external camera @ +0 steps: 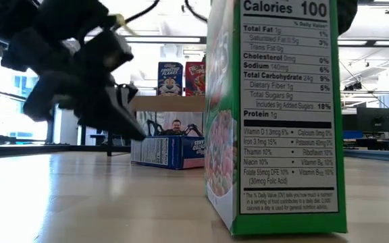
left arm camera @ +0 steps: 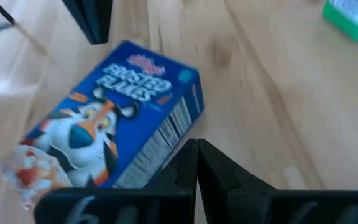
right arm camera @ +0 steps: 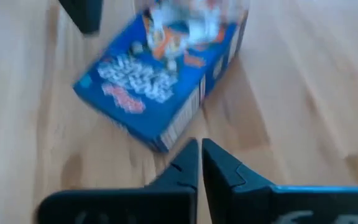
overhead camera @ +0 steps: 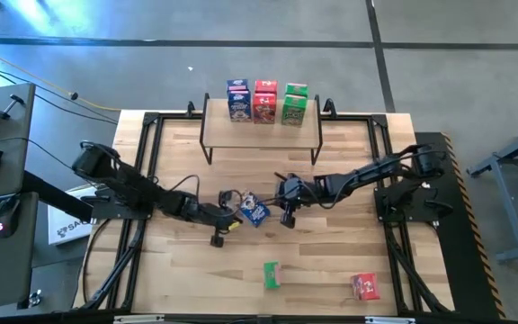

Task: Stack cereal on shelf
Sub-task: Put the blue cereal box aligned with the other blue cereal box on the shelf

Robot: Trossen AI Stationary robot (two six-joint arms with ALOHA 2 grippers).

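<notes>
A blue cereal box (overhead camera: 255, 211) lies flat on the tabletop, printed front up, between my two grippers; it also shows in the left wrist view (left arm camera: 114, 118), the right wrist view (right arm camera: 160, 81) and the low view (external camera: 168, 152). My left gripper (overhead camera: 240, 215) (left arm camera: 197, 152) is shut, its tips beside one narrow side panel. My right gripper (overhead camera: 272, 208) (right arm camera: 199, 152) is shut at the opposite side. The shelf (overhead camera: 261, 127) stands at the far edge, carrying blue (overhead camera: 237, 99), red (overhead camera: 264, 100) and green (overhead camera: 295, 103) boxes. A green box (overhead camera: 271, 274) (external camera: 275, 115) and a red box (overhead camera: 364, 286) stand near the table's near edge. My left gripper's shut fingers (left arm camera: 185, 163) come in low, next to the blue box's barcode side panel (left arm camera: 166, 140); I cannot tell whether they touch it. My right gripper's shut fingers (right arm camera: 185, 165) stand by the box's near corner (right arm camera: 165, 144); I cannot tell whether they touch it.
Black frame rails (overhead camera: 147, 171) run along the table's left and right sides. In the low view the green box hides the right arm, and a person (external camera: 175, 126) shows in the room beyond the shelf. Bare wood (overhead camera: 196, 270) lies at the near left.
</notes>
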